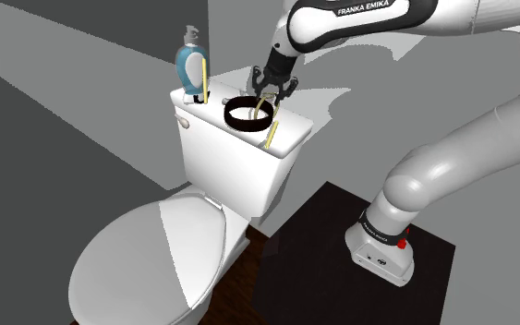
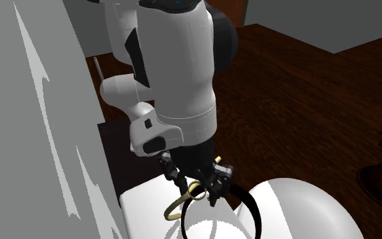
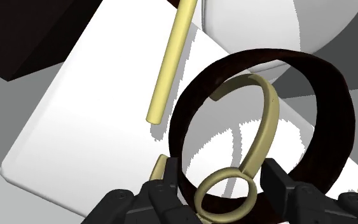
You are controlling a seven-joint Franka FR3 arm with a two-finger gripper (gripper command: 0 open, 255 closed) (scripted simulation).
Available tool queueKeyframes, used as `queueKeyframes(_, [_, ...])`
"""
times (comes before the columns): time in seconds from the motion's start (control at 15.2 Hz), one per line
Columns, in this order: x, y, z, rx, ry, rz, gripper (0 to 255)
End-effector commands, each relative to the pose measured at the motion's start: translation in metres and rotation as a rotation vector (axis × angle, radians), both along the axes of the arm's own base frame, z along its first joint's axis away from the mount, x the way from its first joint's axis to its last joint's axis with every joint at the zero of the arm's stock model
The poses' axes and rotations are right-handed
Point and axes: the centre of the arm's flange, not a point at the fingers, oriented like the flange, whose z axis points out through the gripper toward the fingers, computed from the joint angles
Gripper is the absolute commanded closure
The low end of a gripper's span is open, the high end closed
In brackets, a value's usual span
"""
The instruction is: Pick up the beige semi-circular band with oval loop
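Note:
The beige semi-circular band (image 3: pixel 264 127) curves away from my gripper (image 3: pixel 222 184), and its oval loop (image 3: pixel 204 191) sits between the two black fingers. The fingers are open on either side of the loop, and the band is in front of a black ring (image 3: pixel 323 127). In the shoulder view the gripper (image 1: pixel 272 92) is just above the black ring (image 1: pixel 239 118) on the white toilet tank lid (image 1: pixel 290 129), with the thin band (image 1: pixel 267 103) below it. The second exterior view shows the band (image 2: pixel 176 209) slanting down from the gripper (image 2: pixel 199 190), with its shadow on the lid (image 2: pixel 142 210).
A yellow stick (image 1: pixel 271 136) lies on the tank lid beside the ring. A blue bottle (image 1: pixel 190 65) and a second upright yellow stick (image 1: pixel 204 78) stand at the lid's far end. The toilet seat lid (image 1: pixel 147 258) is below, and the dark stand (image 1: pixel 341 268) to the shoulder view's right.

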Motion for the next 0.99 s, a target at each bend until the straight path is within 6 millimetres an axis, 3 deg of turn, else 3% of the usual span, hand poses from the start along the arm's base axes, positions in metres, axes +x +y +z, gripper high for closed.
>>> queueKeyframes(0.0, [0.0,0.0,-0.001,0.0,0.0,0.0,255])
queueKeyframes(0.53, [0.0,0.0,0.0,0.0,0.0,0.0,255])
queueKeyframes(0.92, [0.0,0.0,0.032,0.0,0.0,0.0,255])
